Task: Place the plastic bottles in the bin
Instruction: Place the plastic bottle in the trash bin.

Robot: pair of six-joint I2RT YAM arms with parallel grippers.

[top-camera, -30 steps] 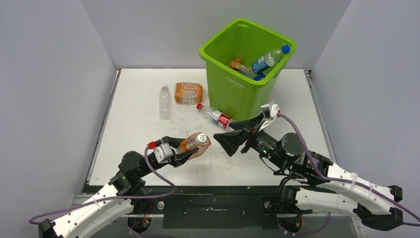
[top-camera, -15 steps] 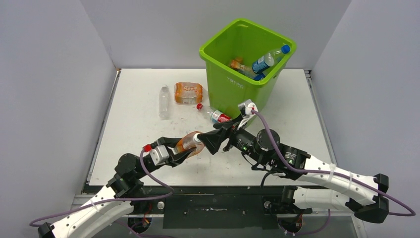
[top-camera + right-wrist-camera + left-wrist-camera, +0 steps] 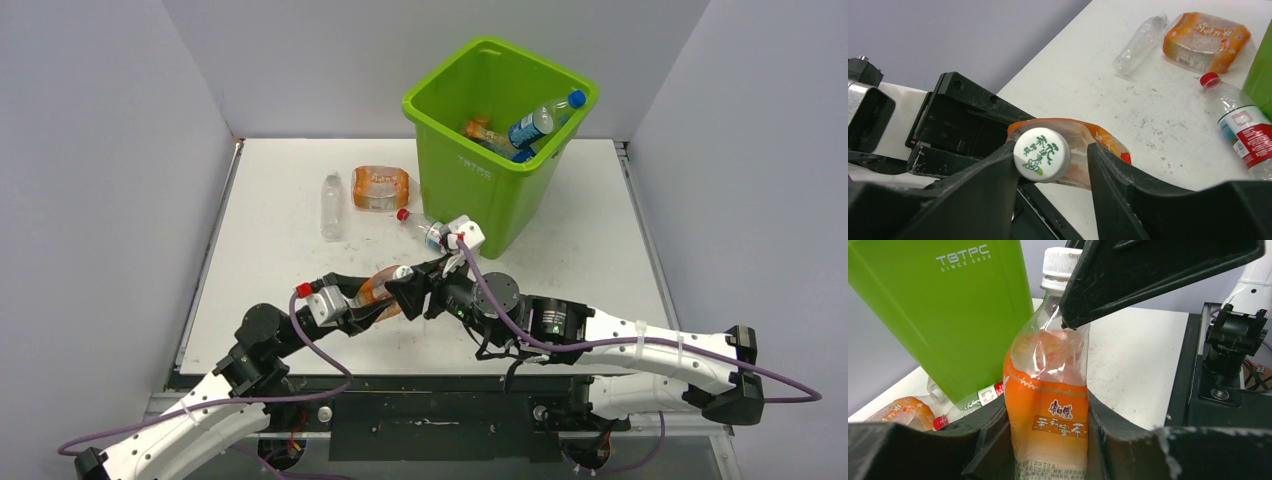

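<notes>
The crushed clear plastic orange-labelled bottle is held off the white table, above its near half and somewhat left of the middle. Its lower body, where the label sits, is clamped between the 2 black fingers of the left tool, which are closed snugly on both sides of it. The bottle's round white cap, printed in green, points away from that tool.

The right tool meets the bottle from the opposite side. Its 2 fingers straddle the cap and neck, partly open. One finger touches the cap's side, and a narrow gap shows between the cap and the other finger. In the left wrist view, a fingertip rests against the clear shoulder just under the cap. I cannot tell whether this tool is pressing the bottle.

Just beyond the right tool, a clear bottle with a red cap and red label lies on the table by the foot of the tall lime-green plastic bin. The bin stands at the far edge, right of the middle. Inside it are a blue-labelled bottle with a blue cap and an orange-tinted bottle.

Left of the bin, towards the far edge, lie a flattened orange-labelled container and a slim clear unlabelled bottle, near each other.
</notes>
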